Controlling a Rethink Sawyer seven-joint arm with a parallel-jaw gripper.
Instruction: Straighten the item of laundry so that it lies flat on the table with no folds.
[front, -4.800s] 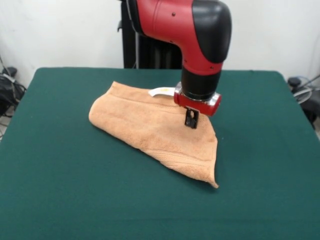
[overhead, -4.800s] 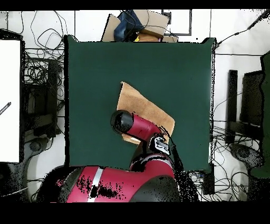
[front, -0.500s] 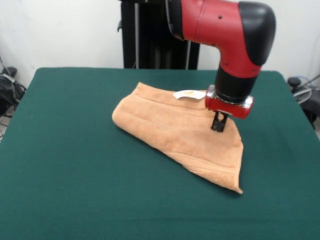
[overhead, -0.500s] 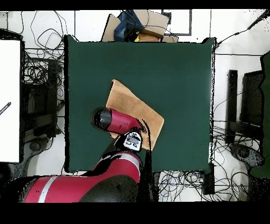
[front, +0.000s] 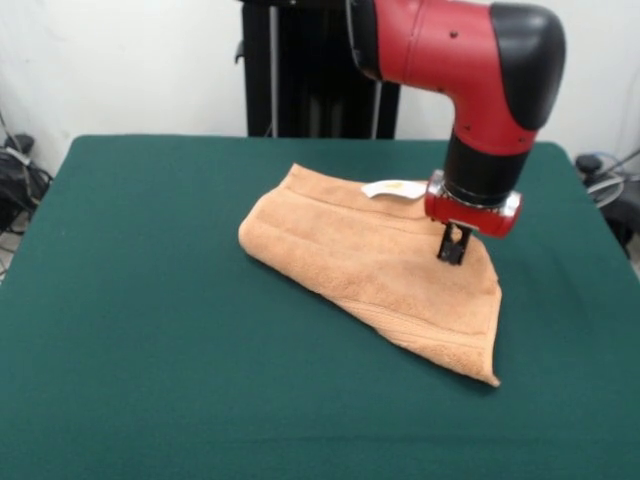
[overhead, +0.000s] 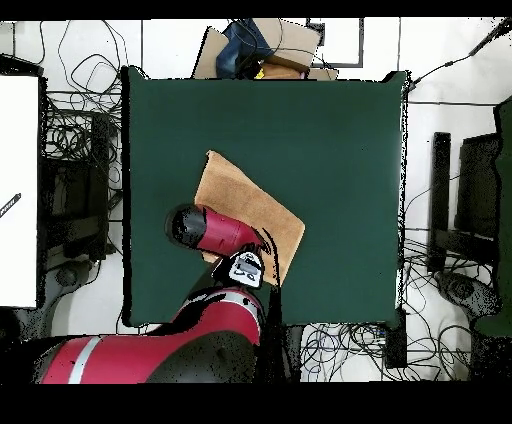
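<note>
The bare green table (front: 150, 400) occupies the foreground of the front view; next comes the pointed corner of the tan towel (front: 370, 265). The towel lies folded over on itself, forming a rough triangle with a rounded fold at its left end in that view. It sits toward my side of the table, right of centre in the front view. A white tag (front: 393, 188) shows on its far edge. My gripper (front: 453, 250) stands vertical with its tips down on the cloth near that edge. I cannot tell whether it is released or clenched.
</note>
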